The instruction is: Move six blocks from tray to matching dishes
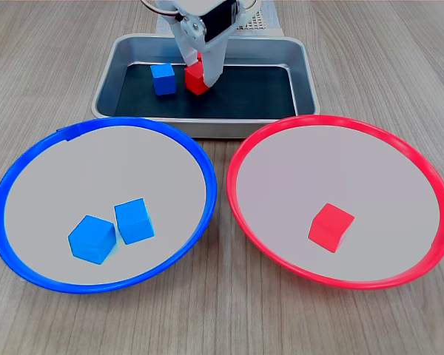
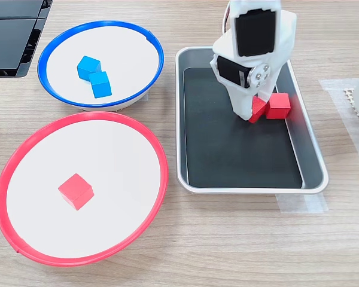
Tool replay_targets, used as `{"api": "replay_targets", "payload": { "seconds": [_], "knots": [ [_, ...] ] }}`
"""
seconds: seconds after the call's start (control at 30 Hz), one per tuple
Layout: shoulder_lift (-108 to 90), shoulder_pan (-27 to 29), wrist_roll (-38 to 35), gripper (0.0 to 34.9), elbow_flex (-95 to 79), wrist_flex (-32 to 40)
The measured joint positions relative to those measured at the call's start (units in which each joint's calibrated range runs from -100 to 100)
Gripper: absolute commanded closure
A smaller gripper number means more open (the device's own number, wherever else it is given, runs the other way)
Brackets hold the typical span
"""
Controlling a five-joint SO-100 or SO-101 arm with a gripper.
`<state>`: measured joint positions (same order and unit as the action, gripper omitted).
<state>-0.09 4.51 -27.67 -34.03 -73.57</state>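
Observation:
The silver tray point(image 1: 200, 127) point(image 2: 245, 190) holds a blue block point(image 1: 163, 79) and two red blocks. My gripper point(image 1: 200, 70) point(image 2: 257, 107) reaches down into the tray and is shut on a tilted red block point(image 1: 197, 78) point(image 2: 256, 110). The other red block point(image 2: 279, 106) lies just beside it; the first exterior view shows almost none of it. In the second exterior view the arm hides the tray's blue block. The blue-rimmed dish point(image 1: 96, 163) point(image 2: 119, 54) holds two blue blocks point(image 1: 92, 238) point(image 1: 134, 221) point(image 2: 88, 66) point(image 2: 100, 84). The red-rimmed dish point(image 1: 340, 170) point(image 2: 96, 149) holds one red block point(image 1: 331, 227) point(image 2: 76, 191).
The two dishes sit side by side on the wooden table, close to the tray. A black flat object point(image 2: 12, 36) lies at the second exterior view's upper left. A white perforated mat point(image 2: 358, 98) shows at the second exterior view's right edge. Clear tape point(image 2: 299, 203) sits by the tray.

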Motion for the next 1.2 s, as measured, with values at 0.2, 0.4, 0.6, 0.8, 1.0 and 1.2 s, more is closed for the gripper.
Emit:
{"api": "replay_targets", "payload": {
  "seconds": [0.2, 0.4, 0.6, 0.8, 1.0, 1.2],
  "knots": [
    [2.0, -7.3, 5.9, 34.8, 22.1, -13.7],
    [11.1, -14.5, 17.7, 34.7, 46.8, -8.6],
    [22.8, -19.7, 20.6, 16.8, 49.7, 12.6],
    [20.5, -19.6, 19.3, 34.6, 45.3, 11.7],
    [4.3, -10.1, 15.4, 34.7, 31.0, -4.2],
    [-7.9, 8.8, 4.9, 23.5, 13.2, -9.1]
  ]
}}
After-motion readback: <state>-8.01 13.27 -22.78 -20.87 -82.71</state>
